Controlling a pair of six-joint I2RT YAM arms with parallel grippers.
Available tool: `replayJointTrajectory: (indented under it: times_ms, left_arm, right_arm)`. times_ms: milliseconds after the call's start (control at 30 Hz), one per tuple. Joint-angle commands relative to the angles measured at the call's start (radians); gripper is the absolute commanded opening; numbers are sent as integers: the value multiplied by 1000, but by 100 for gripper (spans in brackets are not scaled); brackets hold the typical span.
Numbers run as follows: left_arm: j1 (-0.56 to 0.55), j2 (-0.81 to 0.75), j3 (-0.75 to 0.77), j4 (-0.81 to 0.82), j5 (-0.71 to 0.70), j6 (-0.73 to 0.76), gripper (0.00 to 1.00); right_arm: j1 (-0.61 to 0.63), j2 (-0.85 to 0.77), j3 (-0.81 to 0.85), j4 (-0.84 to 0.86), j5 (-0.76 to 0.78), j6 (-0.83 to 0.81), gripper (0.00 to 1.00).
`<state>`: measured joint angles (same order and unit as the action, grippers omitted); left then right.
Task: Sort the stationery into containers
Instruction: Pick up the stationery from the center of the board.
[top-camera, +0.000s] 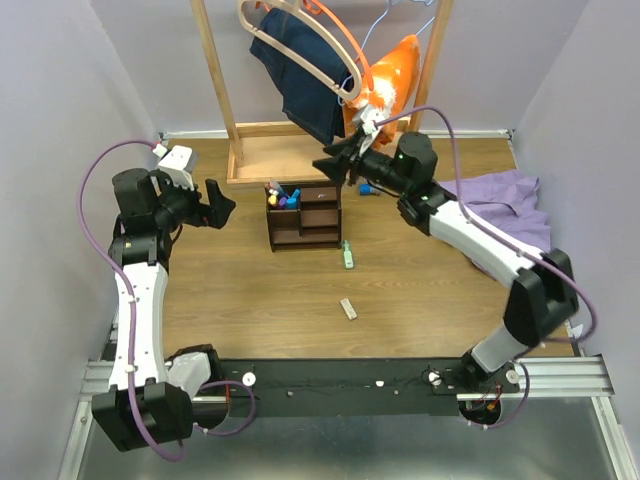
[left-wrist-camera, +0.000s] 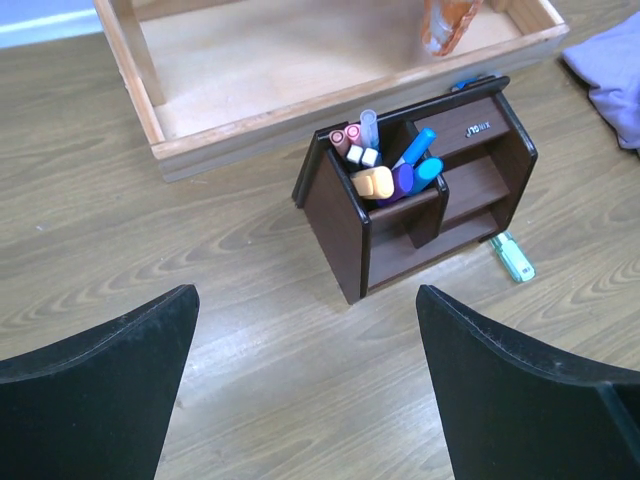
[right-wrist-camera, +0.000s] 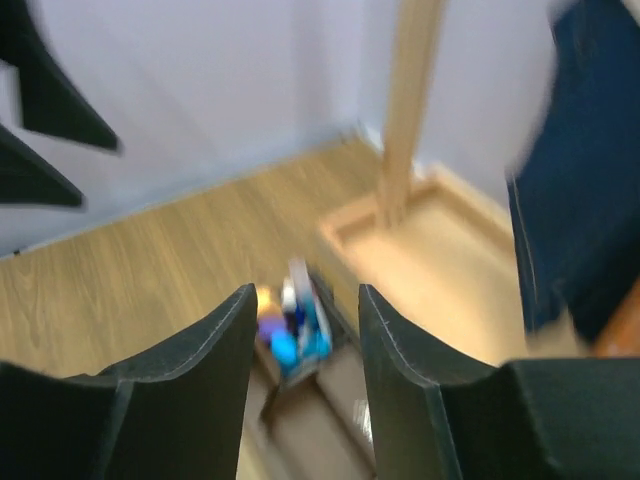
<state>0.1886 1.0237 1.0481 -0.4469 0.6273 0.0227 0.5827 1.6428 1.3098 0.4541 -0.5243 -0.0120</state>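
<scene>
We are looking at an organizer with one slot filled and loose stationery lying around it.
We are seeing the dark brown organizer (top-camera: 303, 215) standing toward the far edge of the table (top-camera: 250, 290), just in front of the clothes rack's tray base (top-camera: 250, 182). Its far left slot is holding a bunch of pens and highlighters (left-wrist-camera: 385, 165) in pink, blue, purple and orange. A small silver mark (left-wrist-camera: 478, 128) on its top drawer is too small for us to read. A green highlighter (top-camera: 348, 255) is lying just beside the organizer's near right corner. A beige eraser (top-camera: 348, 309) is lying well apart, nearer the table's middle, and a blue-tipped item (top-camera: 368, 190) is showing behind the organizer. The right gripper (right-wrist-camera: 303, 295) is hovering above the organizer's far right side, jaws parted and gripping nothing. The left gripper (left-wrist-camera: 305, 300) is hanging well to its left, jaws spread wide and empty.
</scene>
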Motion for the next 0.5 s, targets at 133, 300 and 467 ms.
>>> replayJointTrajectory:
  times_ms: [133, 300, 467]
  left_arm:
    - [5, -50, -25, 13, -23, -52, 99]
    - [5, -37, 3, -19, -41, -35, 99]
    - [3, -33, -22, -38, -87, -27, 99]
  right_arm:
    - [-1, -176, -286, -641, 289, 199, 54]
    - [-1, -187, -420, -644, 306, 360, 61]
    - [3, -124, -429, -618, 375, 417, 76]
